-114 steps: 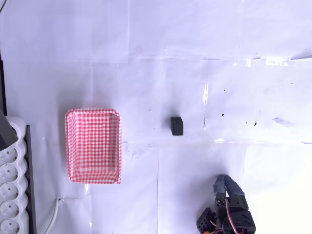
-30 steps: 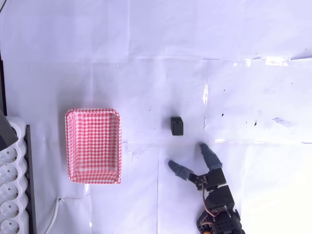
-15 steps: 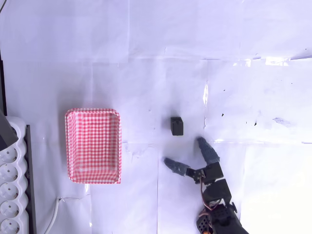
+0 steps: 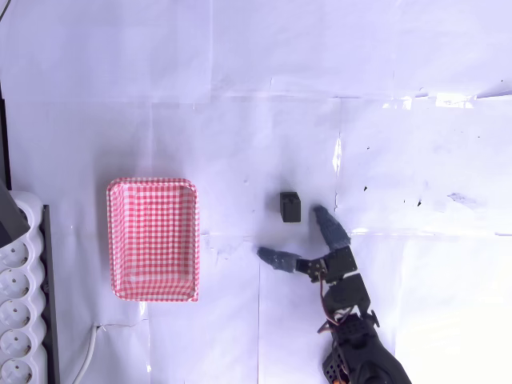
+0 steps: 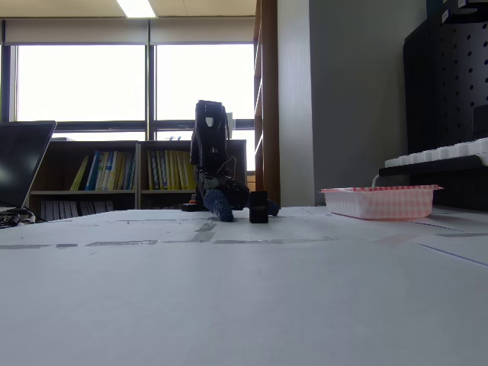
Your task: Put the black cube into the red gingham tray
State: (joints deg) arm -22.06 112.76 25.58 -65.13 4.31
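Observation:
The black cube (image 4: 290, 206) sits on the white table, to the right of the red gingham tray (image 4: 152, 238) in the overhead view. My gripper (image 4: 298, 236) is open just below the cube, one finger (image 4: 330, 226) beside its lower right and the other finger (image 4: 277, 258) spread out to the lower left. Nothing is between the fingers. In the fixed view the cube (image 5: 258, 207) stands in front of the arm, with the gripper (image 5: 242, 207) low at the table and the tray (image 5: 379, 201) off to the right.
A white power strip (image 4: 20, 308) lies at the left table edge beside the tray, with a cable (image 4: 88, 352). In the fixed view a laptop (image 5: 21, 171) stands at the left and bookshelves line the window behind.
The arm has reached up the overhead picture towards the cube, its open fingers moving from well below it to right beside it. The cube and the tray have stayed put.

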